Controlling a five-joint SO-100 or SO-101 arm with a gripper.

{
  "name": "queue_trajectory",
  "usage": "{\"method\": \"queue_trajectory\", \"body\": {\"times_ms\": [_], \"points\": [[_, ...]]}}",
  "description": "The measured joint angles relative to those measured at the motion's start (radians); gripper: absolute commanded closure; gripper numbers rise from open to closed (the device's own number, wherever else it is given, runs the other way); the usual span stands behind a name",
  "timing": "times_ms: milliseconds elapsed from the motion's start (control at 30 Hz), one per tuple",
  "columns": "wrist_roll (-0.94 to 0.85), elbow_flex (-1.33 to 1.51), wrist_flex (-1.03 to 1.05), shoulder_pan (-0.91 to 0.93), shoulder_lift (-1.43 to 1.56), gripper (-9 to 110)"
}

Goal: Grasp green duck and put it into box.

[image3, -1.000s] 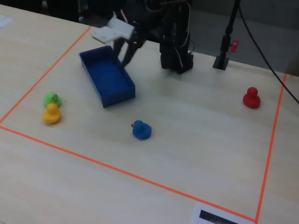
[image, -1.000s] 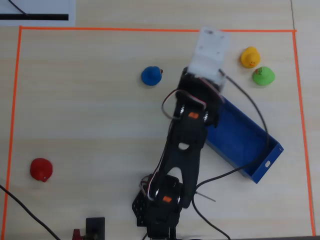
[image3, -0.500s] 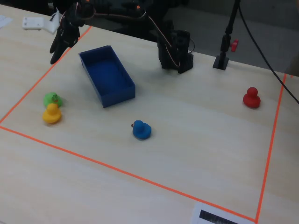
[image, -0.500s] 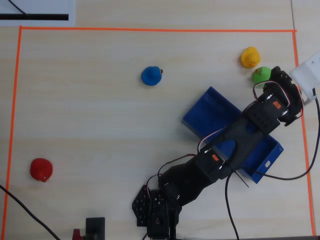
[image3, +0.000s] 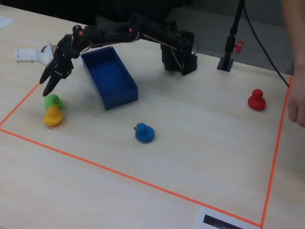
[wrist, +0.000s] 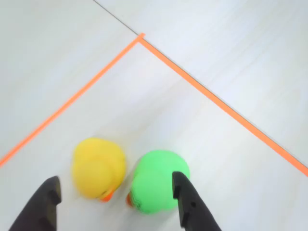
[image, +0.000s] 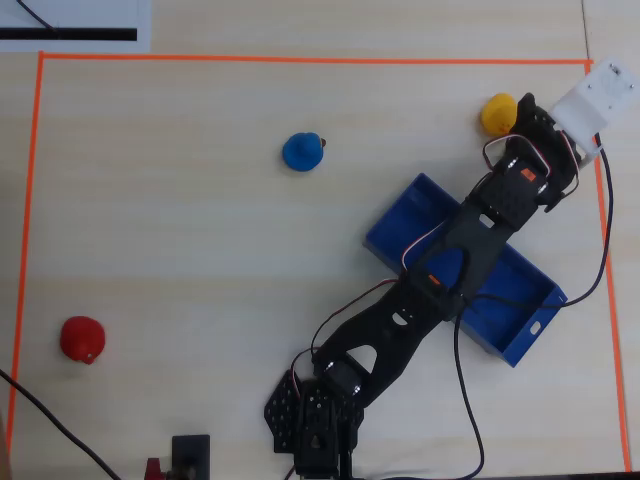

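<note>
Gripper point(wrist: 115, 204) fingers are spread apart and empty on my wrist view, one dark finger point(wrist: 41, 204) at the lower left, the other at the lower right, both above the bench. Going left to right there: the yellow duck point(wrist: 98, 167) lies between the fingers, touching or nearly touching the green duck point(wrist: 156, 180), whose right side sits partly behind the right finger. An orange tape line point(wrist: 211, 98) runs past both ducks and turns a corner near the top of that view.

From the fixed view I see the gripper point(image3: 50, 81) hanging just above the green duck point(image3: 53, 101), close to the left corner of the taped area; the yellow duck point(image3: 52, 117) sits just in front of it, touching it. Right of them lies the blue box point(image3: 110, 90), empty, with the arm point(image3: 128, 32) stretched over its far end. Further right come a blue duck point(image3: 144, 133), alone in the middle of the bench, and a red duck point(image3: 256, 100) near the right tape edge, well apart from everything. A person's hand shows at the right border.

In the overhead view the arm point(image: 470, 240) crosses the box point(image: 400, 235) and hides the green duck; only the yellow one point(image: 498, 113) shows.
</note>
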Motion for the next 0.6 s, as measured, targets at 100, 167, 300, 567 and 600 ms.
{"method": "queue_trajectory", "body": {"times_ms": [100, 167, 300, 567, 600], "points": [[-0.014, -0.021, -0.026, 0.002, -0.063, 70], [-0.017, -0.04, -0.029, 0.008, -0.089, 70], [-0.025, -0.052, -0.029, 0.034, -0.114, 70], [-0.034, -0.069, -0.029, 0.049, -0.158, 70], [-0.035, -0.069, -0.029, 0.048, -0.16, 70]]}}
